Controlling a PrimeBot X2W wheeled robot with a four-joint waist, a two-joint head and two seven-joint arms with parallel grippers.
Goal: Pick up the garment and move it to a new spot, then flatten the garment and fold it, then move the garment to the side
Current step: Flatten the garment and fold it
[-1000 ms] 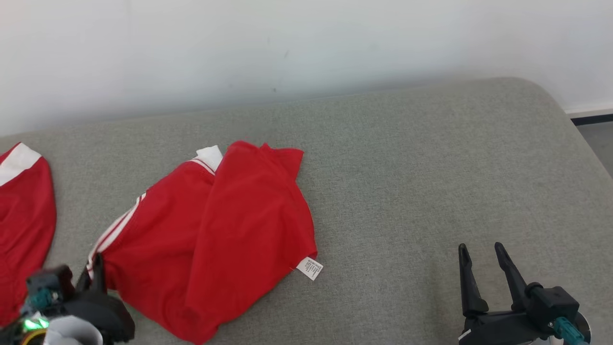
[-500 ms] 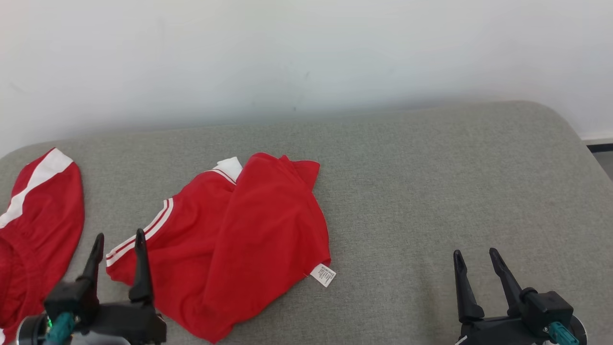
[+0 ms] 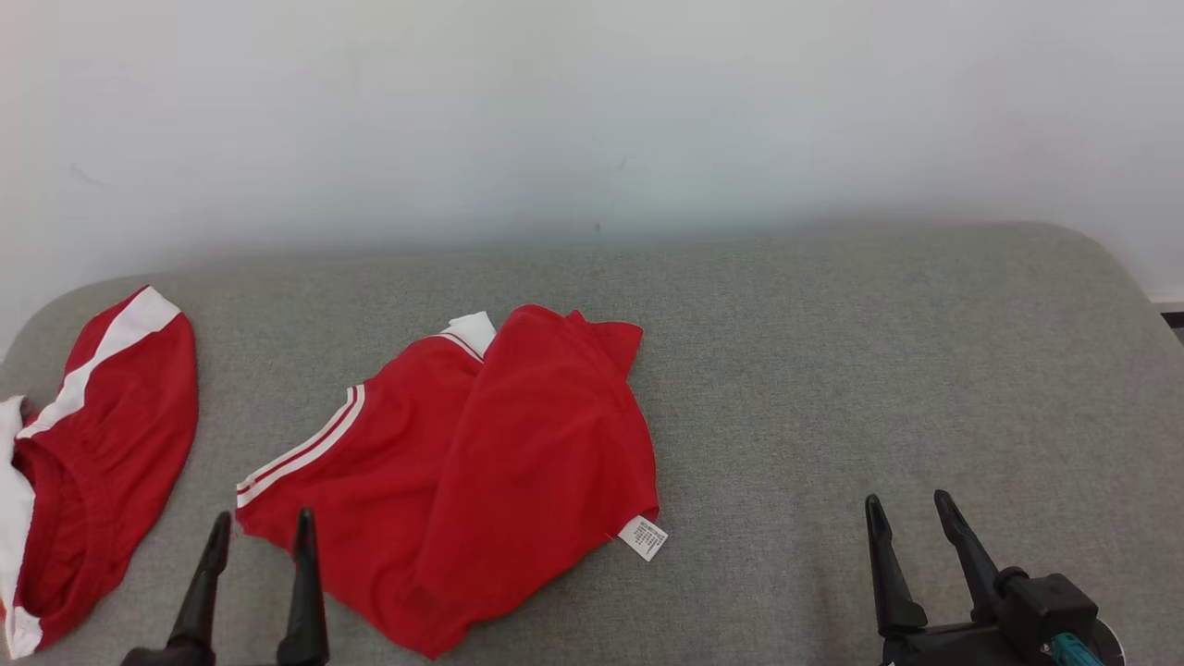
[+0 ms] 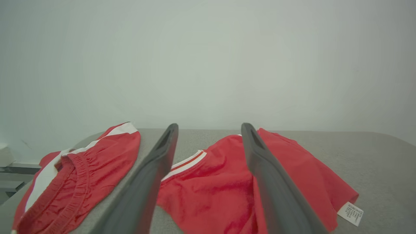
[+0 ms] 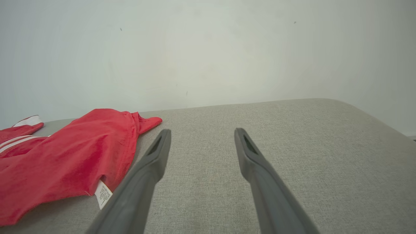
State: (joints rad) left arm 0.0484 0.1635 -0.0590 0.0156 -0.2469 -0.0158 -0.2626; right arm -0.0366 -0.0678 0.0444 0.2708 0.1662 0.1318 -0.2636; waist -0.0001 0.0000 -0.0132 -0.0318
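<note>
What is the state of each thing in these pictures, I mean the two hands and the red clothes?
Middle red garment: folded over, lying loose on the grey cushion, white label showing.
Left red garment: lying rumpled at the cushion's left end, no hand on it.
Left hand: open, holding nothing, by the middle garment's striped corner.
Right hand: open, holding nothing, over bare cushion.

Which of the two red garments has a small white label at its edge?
The middle garment: its label sticks out at the near right corner. The left garment shows a gathered waistband instead.
</note>
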